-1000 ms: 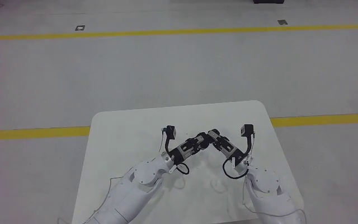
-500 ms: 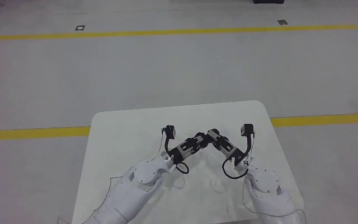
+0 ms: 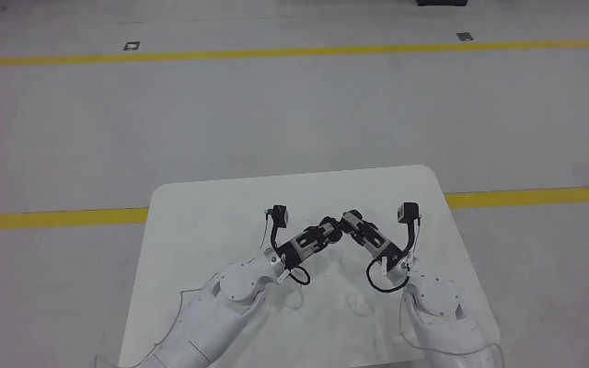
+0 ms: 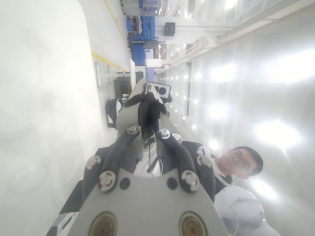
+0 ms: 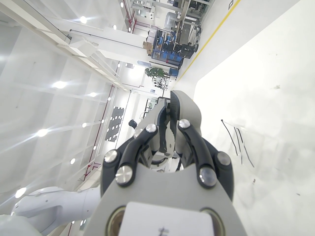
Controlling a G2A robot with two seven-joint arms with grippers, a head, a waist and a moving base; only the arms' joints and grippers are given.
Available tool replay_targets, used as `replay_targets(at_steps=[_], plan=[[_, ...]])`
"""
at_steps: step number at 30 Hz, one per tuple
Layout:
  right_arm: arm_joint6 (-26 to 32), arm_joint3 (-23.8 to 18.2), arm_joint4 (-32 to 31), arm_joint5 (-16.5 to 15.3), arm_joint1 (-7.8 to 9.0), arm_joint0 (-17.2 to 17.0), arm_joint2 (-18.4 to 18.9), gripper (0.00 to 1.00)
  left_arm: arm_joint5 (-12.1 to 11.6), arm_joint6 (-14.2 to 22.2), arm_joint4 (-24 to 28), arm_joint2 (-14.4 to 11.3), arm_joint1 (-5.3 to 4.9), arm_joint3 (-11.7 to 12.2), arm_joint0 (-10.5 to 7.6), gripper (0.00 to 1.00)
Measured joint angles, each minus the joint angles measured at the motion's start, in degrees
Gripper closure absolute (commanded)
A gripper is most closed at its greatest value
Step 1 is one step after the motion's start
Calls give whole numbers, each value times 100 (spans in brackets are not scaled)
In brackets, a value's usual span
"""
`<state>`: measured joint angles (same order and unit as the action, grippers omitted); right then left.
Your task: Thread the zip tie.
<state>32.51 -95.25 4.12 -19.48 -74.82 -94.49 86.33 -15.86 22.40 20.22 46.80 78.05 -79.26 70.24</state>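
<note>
White table [image 3: 184,239]: left gripper [image 3: 331,230] and right gripper [image 3: 346,222] meet tip to tip above its middle. Both pairs of fingers are pressed together; a thin sliver [image 4: 147,87] pokes past the left tips, cannot tell what it is. Black zip ties [image 5: 236,140] lie flat on the table, apart from both grippers.

The left arm [image 3: 241,285] and the right arm [image 3: 434,299] both bend in toward the middle, like the two sides of a roof; the left gripper [image 3: 327,231] and the right gripper [image 3: 351,221] point at each other; their tips meet or nearly meet, too close to tell which; the left gripper's fingers [image 4: 128,115] are pressed close together; the right gripper's fingers [image 5: 189,111] are pressed close together too.
</note>
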Motion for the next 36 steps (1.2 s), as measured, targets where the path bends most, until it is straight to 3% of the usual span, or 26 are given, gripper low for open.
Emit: replay_targets(at_steps=[7, 13, 22, 26, 28, 36], plan=[[-7, 66, 106, 0, 5, -47, 214, 0, 52, -36, -240, 37, -30, -46, 7, 100], [266, 313, 274, 0, 24, -31, 434, 0, 90, -49, -749, 134, -103, -231, 46, 100], [502, 687, 360, 0, 29, 112, 574, 0, 287, -96, -2386, 249, -280, -826, 183, 100], [746, 983, 464, 0, 25, 172, 472, 0, 34, -190, -3086, 224, -330, -905, 203, 100], [790, 1066, 494, 0, 27, 194, 464, 0, -100, -257, -3195, 210, -332, -892, 206, 100], [781, 1059, 490, 0, 27, 193, 468, 0, -73, -257, -3205, 208, -334, -891, 197, 100]])
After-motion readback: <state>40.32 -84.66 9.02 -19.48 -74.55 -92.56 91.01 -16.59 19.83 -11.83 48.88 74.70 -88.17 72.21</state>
